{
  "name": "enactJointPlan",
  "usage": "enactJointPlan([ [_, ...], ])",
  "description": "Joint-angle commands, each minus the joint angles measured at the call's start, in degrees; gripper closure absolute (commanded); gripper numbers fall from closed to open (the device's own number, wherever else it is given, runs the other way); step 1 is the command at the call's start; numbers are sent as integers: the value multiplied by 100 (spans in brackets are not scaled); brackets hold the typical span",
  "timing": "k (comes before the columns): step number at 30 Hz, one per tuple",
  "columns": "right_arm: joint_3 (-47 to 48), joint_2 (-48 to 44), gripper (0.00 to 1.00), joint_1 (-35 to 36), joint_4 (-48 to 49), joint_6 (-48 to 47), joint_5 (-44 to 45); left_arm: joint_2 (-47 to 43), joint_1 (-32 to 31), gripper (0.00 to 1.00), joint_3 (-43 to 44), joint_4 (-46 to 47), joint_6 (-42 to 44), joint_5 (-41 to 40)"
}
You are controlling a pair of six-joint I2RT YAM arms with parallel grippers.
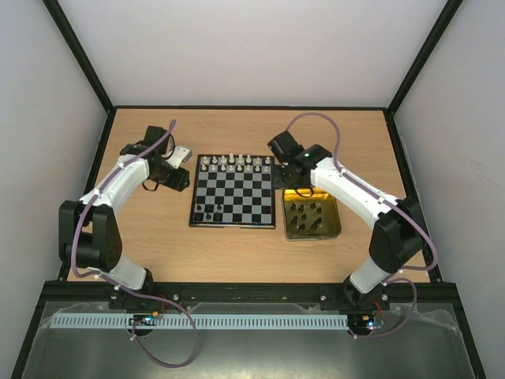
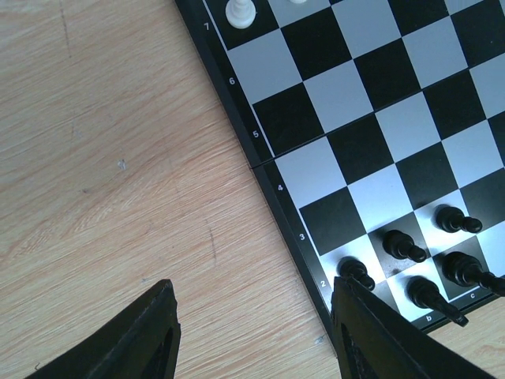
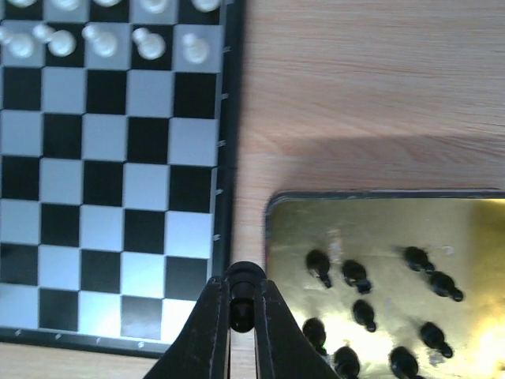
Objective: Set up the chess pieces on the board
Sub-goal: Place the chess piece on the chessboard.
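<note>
The chessboard (image 1: 234, 192) lies mid-table. White chessmen (image 1: 235, 163) fill its far rows; they also show in the right wrist view (image 3: 102, 41). Several black chessmen (image 2: 430, 260) stand at its near left corner. My right gripper (image 3: 241, 304) is shut on a black chess piece (image 3: 245, 294), held over the table strip between the board's right rim (image 3: 225, 170) and the tin (image 3: 465, 229). My left gripper (image 2: 252, 332) is open and empty over bare wood beside the board's left rim (image 2: 272, 189); its right finger (image 2: 379, 335) hangs above the rim next to a black pawn (image 2: 357, 272).
The yellow-lined metal tin (image 1: 334, 229) right of the board holds several loose black pieces (image 3: 359, 288). Black enclosure posts and pale walls ring the wooden table (image 1: 158, 245).
</note>
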Motion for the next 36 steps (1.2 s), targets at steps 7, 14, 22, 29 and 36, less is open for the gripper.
enactJointPlan([
  [7, 712, 886, 96, 1072, -224, 347, -113, -288, 31, 45, -108, 24, -50, -10],
  [14, 988, 1385, 98, 1402, -84, 373, -279, -386, 32, 45, -200, 84, -73, -113],
  [22, 1245, 1850, 98, 1626, -30, 314, -443, -432, 24, 45, -318, 192, -77, -122],
  [29, 1649, 2306, 98, 1713, -23, 259, -498, -412, 27, 45, -361, 304, -93, -252],
  [36, 2269, 2742, 98, 1846, -286, 161, -340, -275, 56, 35, -420, 460, -171, -554],
])
